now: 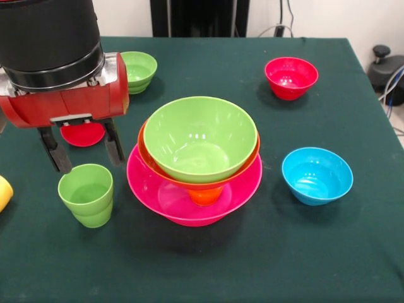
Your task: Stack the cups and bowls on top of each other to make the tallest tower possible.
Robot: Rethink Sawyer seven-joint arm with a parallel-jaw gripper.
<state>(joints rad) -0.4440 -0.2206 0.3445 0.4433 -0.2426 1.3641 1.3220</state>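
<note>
The tower stands mid-table: a wide pink bowl (165, 201) holds an orange bowl (243, 169), and a large green bowl (199, 136) nests in that. An orange piece (206, 196) shows under the orange bowl; I cannot tell if it is a cup. A green cup (86, 194) stands upright left of the tower. My gripper (86, 151) hangs open just above and behind the cup, its fingers (58, 153) spread about as wide as the cup's rim. A red bowl (82, 134) shows partly between them, farther back. A yellow cup (3, 192) is cut off at the left edge.
A small green bowl (140, 69) sits at the back left, a small red bowl (290, 77) at the back right, and a small blue bowl (317, 175) right of the tower. The table has a dark green cloth (252, 265). Black gear (386, 69) stands off its right edge.
</note>
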